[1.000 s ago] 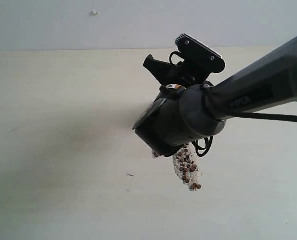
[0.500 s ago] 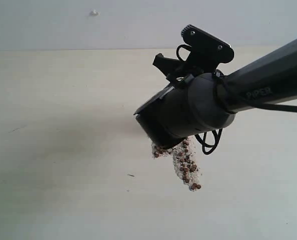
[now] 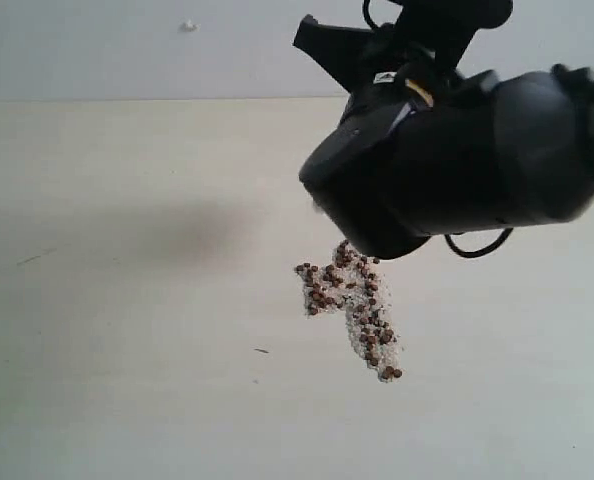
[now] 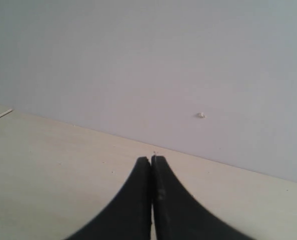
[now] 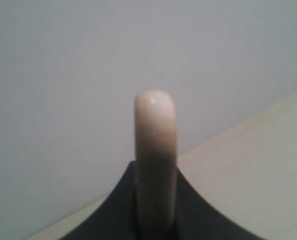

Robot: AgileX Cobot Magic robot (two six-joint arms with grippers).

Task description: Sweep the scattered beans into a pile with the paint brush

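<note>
We are clamping the seemingly light, stiff paint brush (image 5: pixel 155 120) by its smooth handle in the right tool (image 5: pixel 155 172), above loose, roll-prone beans (image 3: pixel 362 310) on the tabletop (image 3: pixel 127 300); the left tool (image 4: pixel 151 165) is sitting closed, empty.

Tiny reddish-brown beans (image 3: pixel 355 305), mixed with white grains, gathered in ragged narrow pile (image 3: pixel 372 335) on table (image 3: pixel 127 330), right of centre; short arm branches left at far end. Pale cream paint brush (image 5: pixel 155 150) handle edge-on, rounded tip, clamped in right end effector (image 5: pixel 156 200); bristles unseen.
</note>
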